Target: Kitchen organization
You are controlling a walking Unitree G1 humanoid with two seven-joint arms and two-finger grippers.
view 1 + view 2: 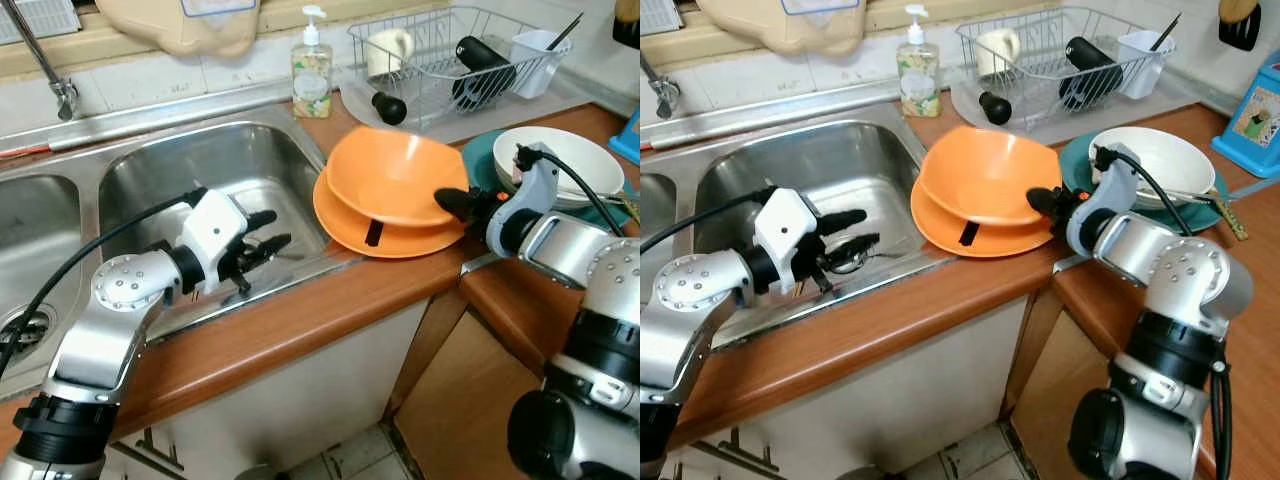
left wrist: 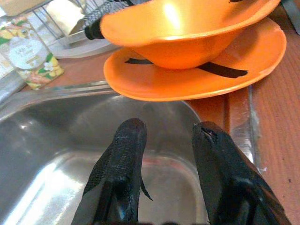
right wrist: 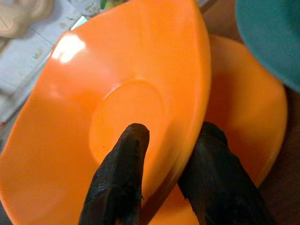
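Pinching orange bowl [image 1: 395, 175] rim, right gripper [image 1: 452, 203]; left gripper [image 1: 262, 247] fingers apart over sink [image 1: 150, 170].

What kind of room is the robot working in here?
Most likely a home kitchen: a stainless double sink, a wire dish rack and a soap dispenser on a wooden counter.

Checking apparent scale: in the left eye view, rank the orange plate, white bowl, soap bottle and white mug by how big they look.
1. orange plate
2. white bowl
3. soap bottle
4. white mug, partly behind rack wires and farthest back, so its last place is unsure.
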